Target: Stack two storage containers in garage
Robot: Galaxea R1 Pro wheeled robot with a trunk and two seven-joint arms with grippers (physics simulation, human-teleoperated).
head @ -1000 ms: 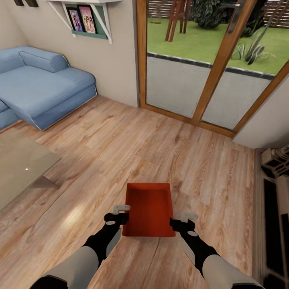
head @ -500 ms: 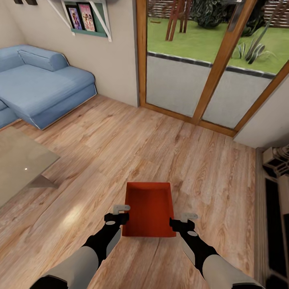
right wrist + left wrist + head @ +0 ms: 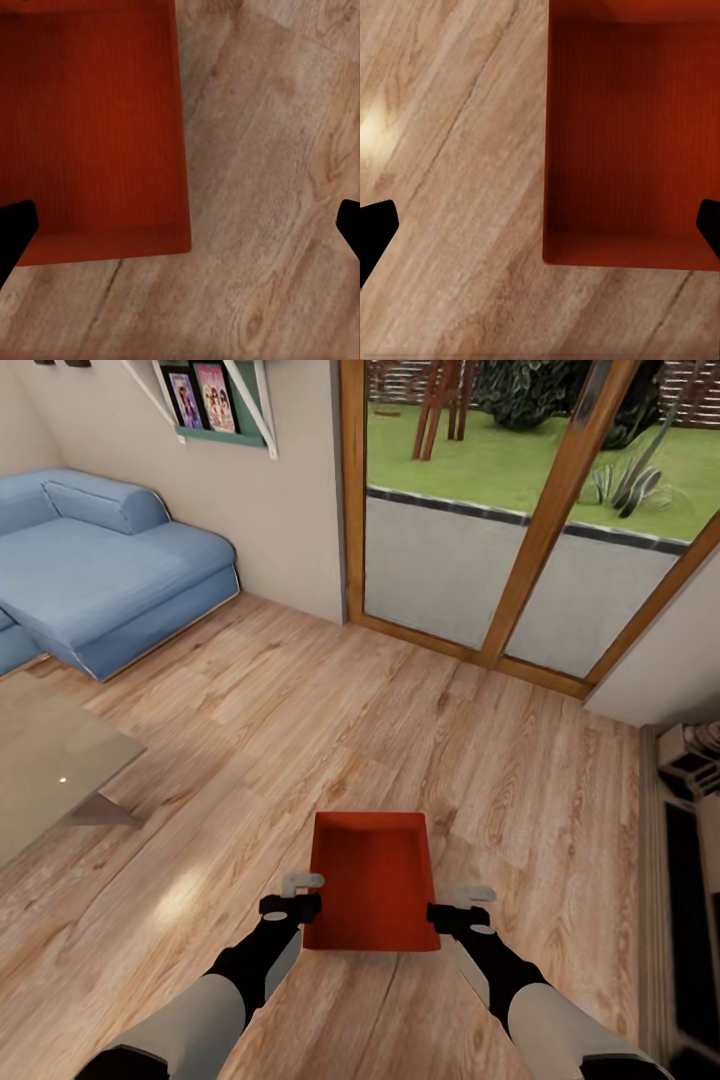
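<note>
One orange-red storage container (image 3: 372, 880) sits low in front of me over the light wood planks of the living room, empty, without a lid. My left gripper (image 3: 300, 896) is at its left wall near the close corner, and my right gripper (image 3: 462, 906) is at its right wall. In the left wrist view the left gripper (image 3: 541, 234) stands open, its black fingertips (image 3: 373, 232) far apart with the container (image 3: 630, 142) wall between them. The right gripper (image 3: 180, 229) is open the same way astride the container (image 3: 90, 127) wall. I cannot tell whether the container rests on the planks.
A blue sofa (image 3: 100, 570) stands at the far left, with a glass-topped table (image 3: 45, 765) in front of it. Wood-framed glass doors (image 3: 520, 510) to a garden fill the far wall. A wall shelf (image 3: 205, 400) holds pictures. Dark furniture (image 3: 690, 860) lines the right edge.
The whole view has shifted slightly, with the sofa and table sliding left as the camera moved. The container keeps its place between the two grippers.
</note>
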